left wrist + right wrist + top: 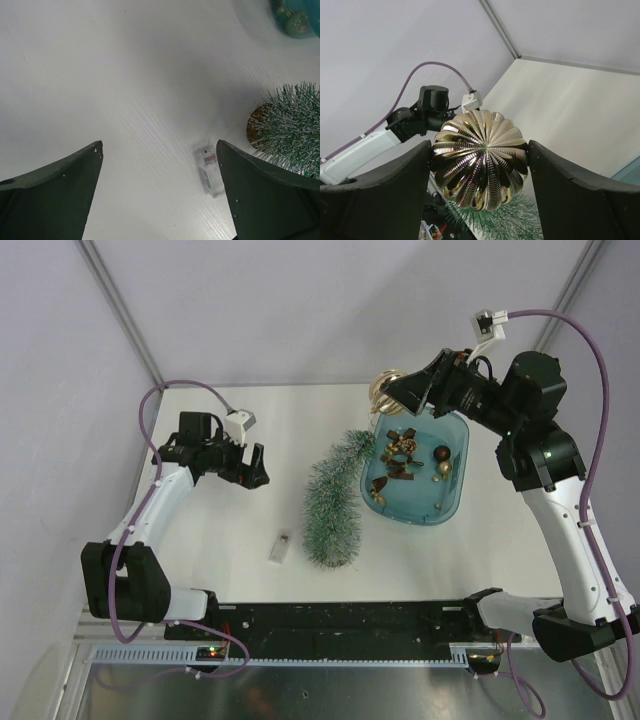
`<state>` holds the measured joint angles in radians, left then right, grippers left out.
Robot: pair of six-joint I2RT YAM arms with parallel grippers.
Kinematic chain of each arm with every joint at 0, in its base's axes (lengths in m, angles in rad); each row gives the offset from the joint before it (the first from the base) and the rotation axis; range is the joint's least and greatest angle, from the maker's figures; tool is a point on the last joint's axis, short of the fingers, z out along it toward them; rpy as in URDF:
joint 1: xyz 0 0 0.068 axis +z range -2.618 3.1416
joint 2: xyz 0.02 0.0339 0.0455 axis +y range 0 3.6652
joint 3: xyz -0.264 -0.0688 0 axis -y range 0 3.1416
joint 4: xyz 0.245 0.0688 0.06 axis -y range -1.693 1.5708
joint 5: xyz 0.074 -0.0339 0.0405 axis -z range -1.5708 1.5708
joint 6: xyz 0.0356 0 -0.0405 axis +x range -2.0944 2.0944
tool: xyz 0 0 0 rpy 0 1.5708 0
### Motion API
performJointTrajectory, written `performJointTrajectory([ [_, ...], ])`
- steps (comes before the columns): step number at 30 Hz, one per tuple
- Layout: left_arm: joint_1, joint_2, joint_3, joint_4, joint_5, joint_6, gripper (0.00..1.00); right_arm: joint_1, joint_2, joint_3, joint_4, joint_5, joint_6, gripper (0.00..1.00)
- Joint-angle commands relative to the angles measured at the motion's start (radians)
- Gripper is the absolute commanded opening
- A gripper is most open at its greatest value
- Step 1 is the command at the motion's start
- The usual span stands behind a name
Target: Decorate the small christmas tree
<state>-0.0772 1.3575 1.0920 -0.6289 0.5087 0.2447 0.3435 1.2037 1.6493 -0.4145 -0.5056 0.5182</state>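
Several gold and brown ornaments in blue tray

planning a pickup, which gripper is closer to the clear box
Left. The left gripper is just beyond the clear box; the right gripper, holding a gold bauble, is across by the tray.

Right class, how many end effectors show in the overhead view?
2. The left end effector, open, is left of the christmas tree; the right end effector grips a gold ribbed ornament near the blue tray.
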Motion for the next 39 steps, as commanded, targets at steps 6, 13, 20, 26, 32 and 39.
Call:
performJointTrajectory([
  [6, 0.003, -0.033, -0.004, 0.017, 0.029, 0.021, 1.0, 0.012, -0.035, -0.039, -0.042, -0.02, -0.069, 0.33],
  [13, 0.003, -0.034, -0.001, 0.016, 0.03, 0.019, 1.0, 0.037, -0.043, -0.045, -0.055, -0.025, -0.094, 0.33],
  [20, 0.003, -0.039, 0.007, 0.016, 0.036, 0.018, 1.0, 0.038, -0.051, -0.033, -0.044, -0.027, -0.09, 0.32],
  [26, -0.003, -0.061, 0.083, 0.015, 0.085, 0.012, 1.0, 0.038, -0.053, -0.027, -0.053, -0.018, -0.094, 0.32],
  [32, -0.06, -0.102, 0.214, 0.014, 0.19, -0.004, 1.0, 0.038, -0.056, -0.014, -0.055, -0.011, -0.098, 0.31],
  [39, -0.201, -0.083, 0.355, 0.008, 0.256, -0.054, 1.0, 0.037, -0.054, 0.015, -0.046, -0.014, -0.094, 0.31],
])
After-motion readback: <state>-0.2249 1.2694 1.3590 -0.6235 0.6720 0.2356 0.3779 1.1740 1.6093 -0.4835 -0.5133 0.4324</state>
